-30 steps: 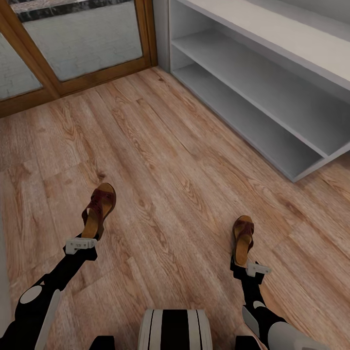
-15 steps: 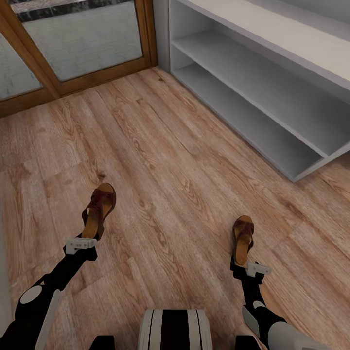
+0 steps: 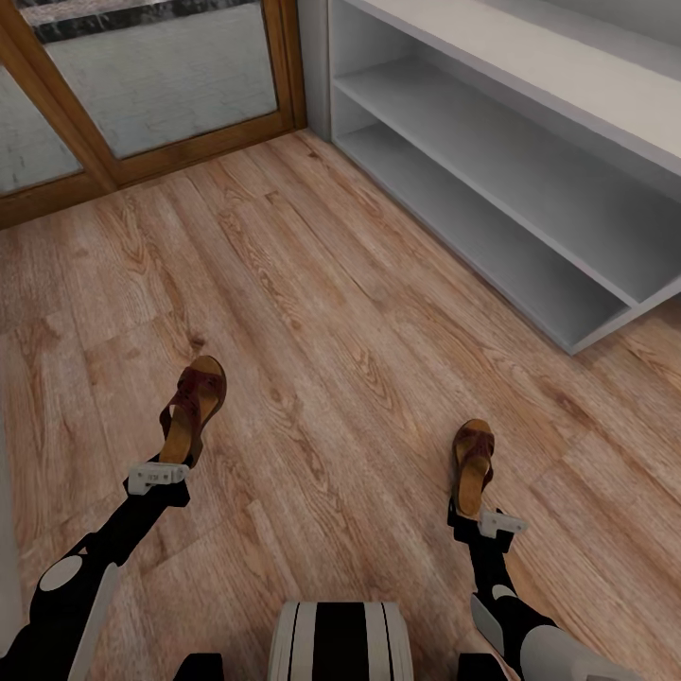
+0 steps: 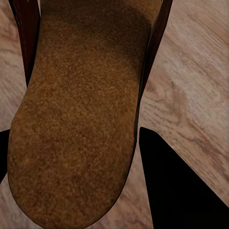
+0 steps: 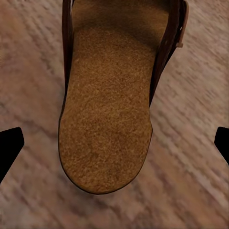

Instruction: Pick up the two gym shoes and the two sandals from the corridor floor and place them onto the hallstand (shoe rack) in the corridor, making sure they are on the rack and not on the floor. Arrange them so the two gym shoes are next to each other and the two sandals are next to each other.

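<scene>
Wood floor (image 3: pixel 312 312), shoe rack (image 3: pixel 530 180) at two o'clock. The left sandal (image 3: pixel 192 409) (image 3: pixel 472 456) is held by its heel in my left claw; the right one lies heel-first before my right claw (image 3: pixel 482 520), spread wide, ready to grab.

Two brown sandals — left sandal (image 3: pixel 193 407), right sandal (image 3: pixel 472 456) — are well apart over the corridor floor (image 3: pixel 322 312).

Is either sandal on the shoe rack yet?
No: in the head view both sandals, left and right, are over the wood floor, and the rack's visible tiers are bare.
</scene>
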